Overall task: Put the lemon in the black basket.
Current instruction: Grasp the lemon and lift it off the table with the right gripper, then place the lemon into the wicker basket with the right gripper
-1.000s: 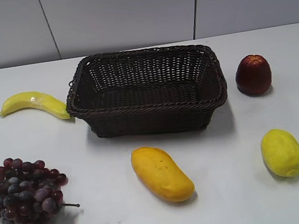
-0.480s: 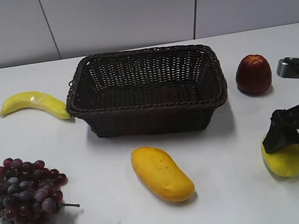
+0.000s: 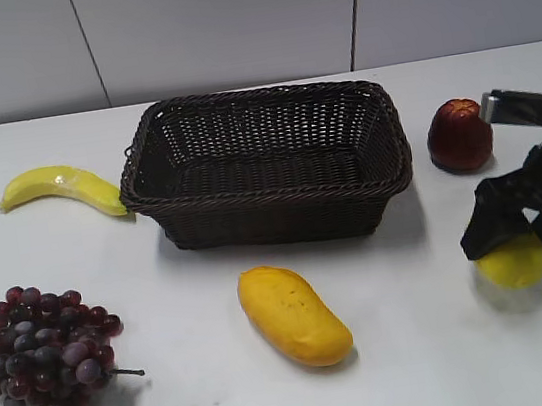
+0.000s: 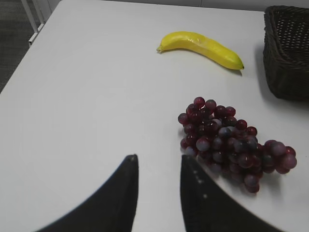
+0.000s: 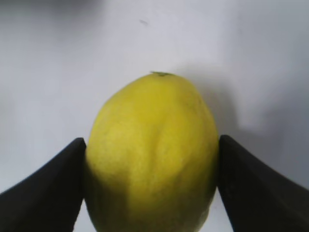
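Observation:
The lemon (image 3: pixel 514 265) is held just above the right front of the white table, to the right of and nearer than the black basket (image 3: pixel 271 203). My right gripper (image 3: pixel 506 236) comes down over it, and in the right wrist view its two fingers (image 5: pixel 152 145) press on both sides of the lemon (image 5: pixel 152 159). The lemon's upper part is hidden by the gripper in the exterior view. The basket is empty and its corner shows in the left wrist view (image 4: pixel 286 53). My left gripper (image 4: pixel 158 162) is open and empty over bare table next to the grapes.
A red apple (image 3: pixel 458 134) stands just behind my right arm. A mango (image 3: pixel 294 314) lies in front of the basket. Purple grapes (image 3: pixel 40 341) sit at the front left and a banana (image 3: pixel 62 187) lies left of the basket.
My right arm came in from the right edge, came down over the lemon and shut on it. The lemon now sits slightly higher and left of where it lay.

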Tool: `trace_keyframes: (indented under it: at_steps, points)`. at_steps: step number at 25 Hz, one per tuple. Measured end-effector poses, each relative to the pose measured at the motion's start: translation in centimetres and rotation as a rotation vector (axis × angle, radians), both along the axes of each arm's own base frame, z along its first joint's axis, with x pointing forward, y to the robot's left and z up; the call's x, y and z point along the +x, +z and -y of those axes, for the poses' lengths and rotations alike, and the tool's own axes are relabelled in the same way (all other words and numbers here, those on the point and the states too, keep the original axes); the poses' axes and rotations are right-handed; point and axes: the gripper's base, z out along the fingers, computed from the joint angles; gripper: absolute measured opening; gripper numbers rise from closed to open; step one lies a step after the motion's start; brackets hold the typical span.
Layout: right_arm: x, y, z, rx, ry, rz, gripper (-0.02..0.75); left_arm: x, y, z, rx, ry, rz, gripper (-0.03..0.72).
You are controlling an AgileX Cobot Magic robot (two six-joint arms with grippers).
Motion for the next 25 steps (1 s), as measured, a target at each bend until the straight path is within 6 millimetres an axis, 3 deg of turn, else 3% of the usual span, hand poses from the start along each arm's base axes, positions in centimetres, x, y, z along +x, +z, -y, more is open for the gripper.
trace_keyframes:
  at_steps: [7,11,15,19,25]
  points:
    - [3.3,8.9,-1.4,0.115,-0.004,0.266,0.620,0.0,0.0,0.0,0.000,0.000,0.000,0.235]
    - [4.9,11.7,-4.3,0.138,0.060,0.394,0.620,0.0,0.0,0.0,0.000,0.000,0.000,0.235]
    - [6.4,11.5,-9.1,0.151,0.160,0.443,0.620,0.0,0.0,0.0,0.000,0.000,0.000,0.235]
    - [8.1,8.5,-13.4,0.121,0.244,0.444,0.619,0.0,0.0,0.0,0.000,0.000,0.000,0.235]
    - [10.3,3.2,-15.7,0.011,0.329,0.437,0.622,0.0,0.0,0.0,0.000,0.000,0.000,0.235]
